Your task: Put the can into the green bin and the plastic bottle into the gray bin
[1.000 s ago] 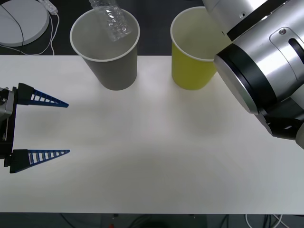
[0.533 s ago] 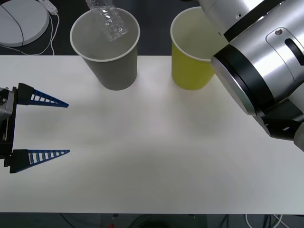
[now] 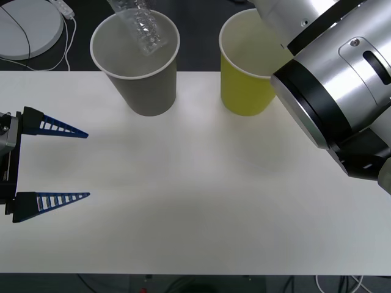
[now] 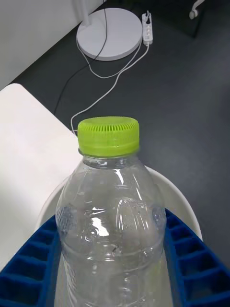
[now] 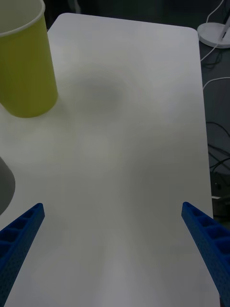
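The plastic bottle hangs tilted over the mouth of the gray bin, its lower end just inside the rim line in the front view. Compared with a second ago it sits slightly lower and a touch further toward the robot's left; half a second ago it was almost where it is now. So the lateral carry has nearly settled, and the bottle is being let go rather than lined up.

In the right wrist view the right gripper has its blue jaws against both flanks of the bottle, the lime-green cap pointing away from the wrist and the bin's white rim curving beneath. The grip is loosening and the bottle is not yet released.

The left gripper rests over the bench at the robot's left, jaws spread wide and holding nothing; it has not shifted across the three front pictures.

The green bin stands beside the gray one, partly hidden by the right arm. Whether a can already lies inside cannot be told. Judging by position, the drop into the gray bin looks close, and that would finish the bottle half of the task.
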You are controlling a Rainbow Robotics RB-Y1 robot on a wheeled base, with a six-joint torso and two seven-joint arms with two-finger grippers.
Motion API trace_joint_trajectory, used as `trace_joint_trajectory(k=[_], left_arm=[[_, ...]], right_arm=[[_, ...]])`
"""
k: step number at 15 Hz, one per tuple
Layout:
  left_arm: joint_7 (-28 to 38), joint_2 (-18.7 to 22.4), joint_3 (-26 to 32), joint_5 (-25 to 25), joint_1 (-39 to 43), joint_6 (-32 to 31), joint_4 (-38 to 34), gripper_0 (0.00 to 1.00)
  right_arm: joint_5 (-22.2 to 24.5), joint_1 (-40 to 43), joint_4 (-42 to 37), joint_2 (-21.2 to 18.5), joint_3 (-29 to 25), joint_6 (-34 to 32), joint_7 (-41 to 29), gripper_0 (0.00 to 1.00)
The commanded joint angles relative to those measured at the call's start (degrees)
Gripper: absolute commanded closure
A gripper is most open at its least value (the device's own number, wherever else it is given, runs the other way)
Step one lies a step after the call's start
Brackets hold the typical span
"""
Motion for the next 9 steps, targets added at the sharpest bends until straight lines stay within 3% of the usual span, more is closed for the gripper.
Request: trace_joint_trajectory(k=[1,9], left_arm=[[0.00,0.00,0.00,0.00,0.00,0.00,0.00,0.00],[0.00,0.00,0.00,0.00,0.00,0.00,0.00,0.00]], right_arm=[[-0.79,0.02,1.53,-0.01,0.04,2.44,1.83,0.00],[-1.85,0.29,2.06,-0.27,-0.14,2.71,4.55,0.00]])
